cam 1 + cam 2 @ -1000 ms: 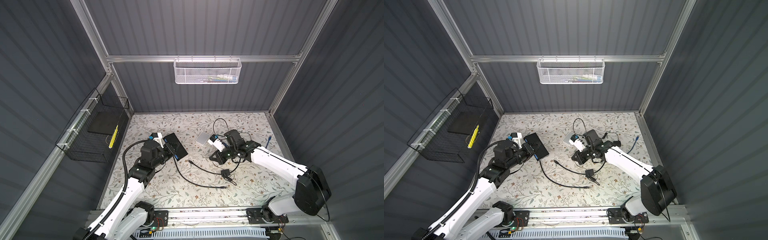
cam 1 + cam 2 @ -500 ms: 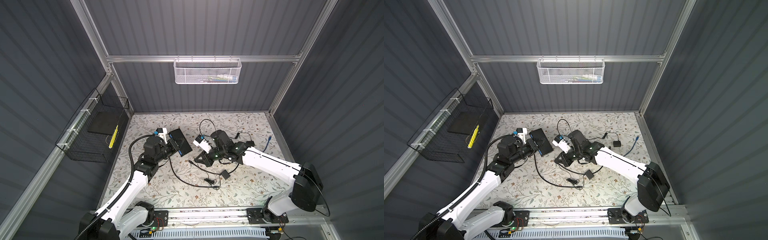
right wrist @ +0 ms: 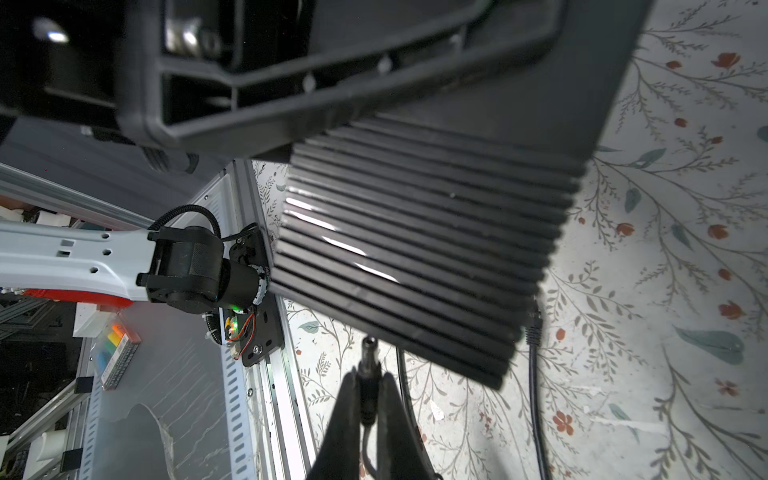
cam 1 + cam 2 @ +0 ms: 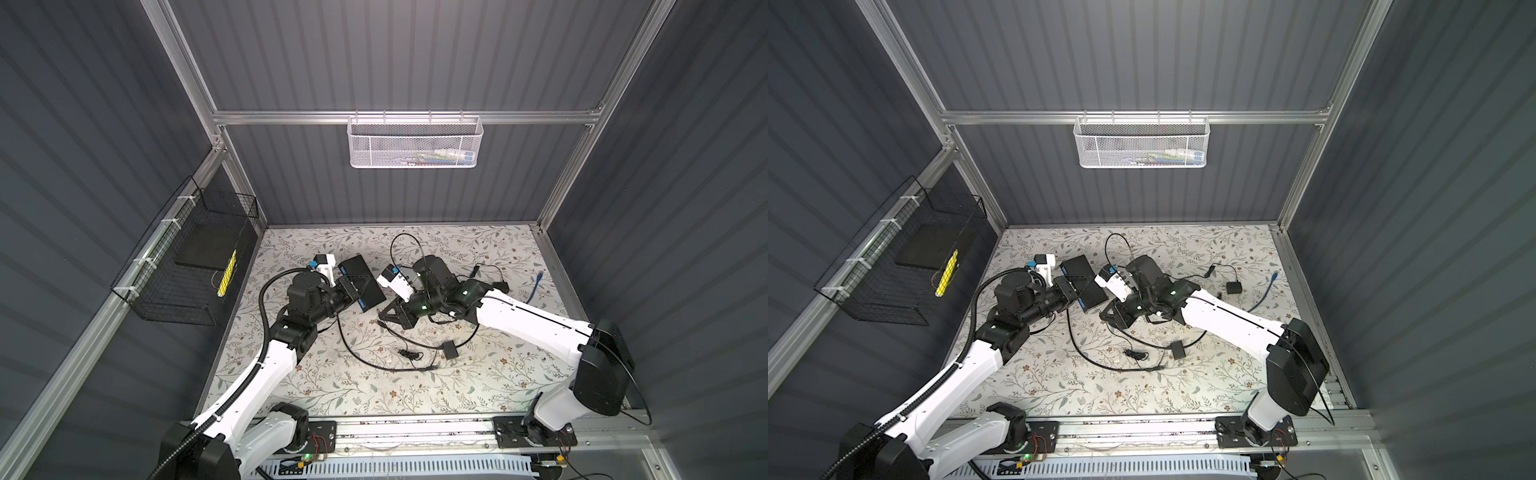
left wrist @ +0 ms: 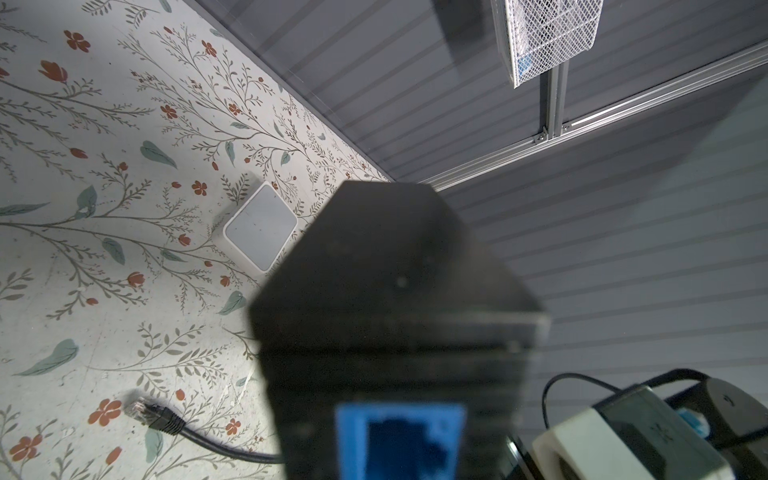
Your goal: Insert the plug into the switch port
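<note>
My left gripper [image 4: 345, 291] is shut on the black switch [image 4: 360, 284] and holds it tilted above the mat. In the left wrist view the switch [image 5: 395, 291] fills the middle, and a blue port [image 5: 401, 440] shows on its near face. My right gripper [image 3: 369, 399] is shut on the plug [image 3: 368, 361], a black barrel plug with a metal tip. The tip sits a short gap from the switch's ribbed side [image 3: 415, 249]. In both top views the right gripper [image 4: 1106, 316] is just right of the switch [image 4: 1084, 282].
A black cable [image 4: 365, 357] loops over the floral mat to a small adapter box [image 4: 450, 350]. A loose network plug [image 5: 143, 411] and a white square device [image 5: 261, 226] lie on the mat. A blue cable [image 4: 538, 282] lies at the right. Wire baskets [image 4: 415, 141] [image 4: 187, 266] hang on the walls.
Both arms have moved toward the middle. The left gripper carried the switch up and to the right. The right gripper brought the plug leftward, dragging its cable along.
</note>
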Robot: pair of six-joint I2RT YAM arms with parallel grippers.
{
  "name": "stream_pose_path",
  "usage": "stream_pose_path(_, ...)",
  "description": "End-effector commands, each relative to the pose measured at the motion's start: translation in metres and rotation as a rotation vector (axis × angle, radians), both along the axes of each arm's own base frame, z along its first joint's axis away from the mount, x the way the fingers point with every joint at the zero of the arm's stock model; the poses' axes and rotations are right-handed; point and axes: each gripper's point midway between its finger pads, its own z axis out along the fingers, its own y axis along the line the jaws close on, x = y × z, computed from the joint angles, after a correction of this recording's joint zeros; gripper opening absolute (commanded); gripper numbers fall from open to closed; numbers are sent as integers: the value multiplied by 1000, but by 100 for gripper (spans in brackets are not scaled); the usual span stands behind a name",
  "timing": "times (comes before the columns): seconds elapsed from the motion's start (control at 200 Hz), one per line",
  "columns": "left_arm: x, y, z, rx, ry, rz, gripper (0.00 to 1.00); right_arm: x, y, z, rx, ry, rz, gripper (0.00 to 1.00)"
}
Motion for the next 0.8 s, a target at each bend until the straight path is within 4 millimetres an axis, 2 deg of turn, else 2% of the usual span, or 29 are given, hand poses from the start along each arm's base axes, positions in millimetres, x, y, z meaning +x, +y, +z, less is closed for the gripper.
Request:
stream_pose_path(0.0,2,-3,28,-41,-73,-19,0,0,7,10,29,-8,9,0)
stream_pose_path(0.795,-2,-3,23,-31,-70,-28,0,14,17,16,18,4,-30,0)
